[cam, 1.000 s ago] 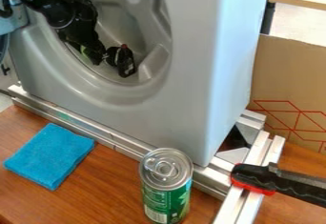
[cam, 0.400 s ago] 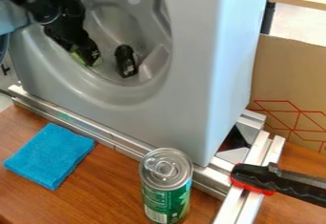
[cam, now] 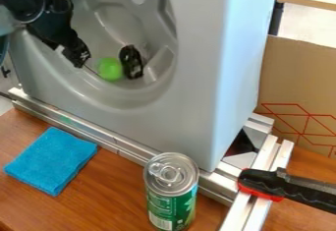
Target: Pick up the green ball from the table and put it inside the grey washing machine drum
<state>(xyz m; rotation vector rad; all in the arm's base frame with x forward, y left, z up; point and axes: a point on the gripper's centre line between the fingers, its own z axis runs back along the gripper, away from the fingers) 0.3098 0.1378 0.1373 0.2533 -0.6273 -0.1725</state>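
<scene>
Green ball (cam: 110, 70) lies near the gripper (cam: 81, 61), toward the black object (cam: 131, 62).

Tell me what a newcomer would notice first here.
Probably the bright green ball inside the round opening of the big grey housing, with the black gripper at its upper left. Next, the blue cloth at lower left and the green can standing at bottom centre.
</scene>
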